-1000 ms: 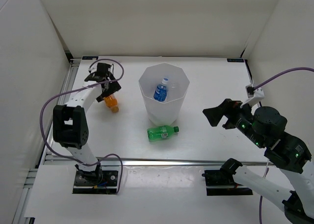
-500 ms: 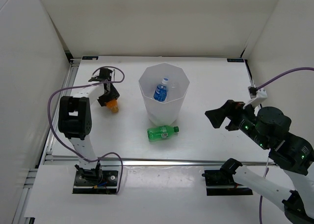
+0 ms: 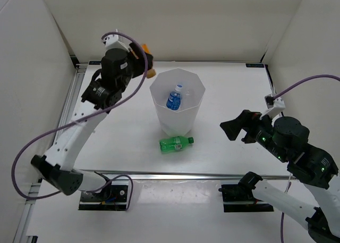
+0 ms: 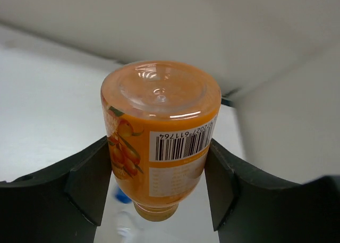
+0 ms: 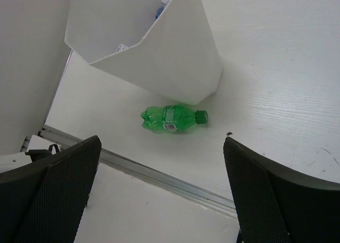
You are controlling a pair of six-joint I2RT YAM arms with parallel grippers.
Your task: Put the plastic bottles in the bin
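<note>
While your right gripper [image 5: 162, 143] waits open, your left gripper [image 4: 159, 173] clamps the orange bottle [image 4: 159, 115] high by the bin [image 3: 178, 125], ready for dropping.

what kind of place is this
Probably a robot lab test cell: a white table boxed in by plain white panels, a left arm and right arm mounted at its near edge, and a bin and green bottle as props.
</note>
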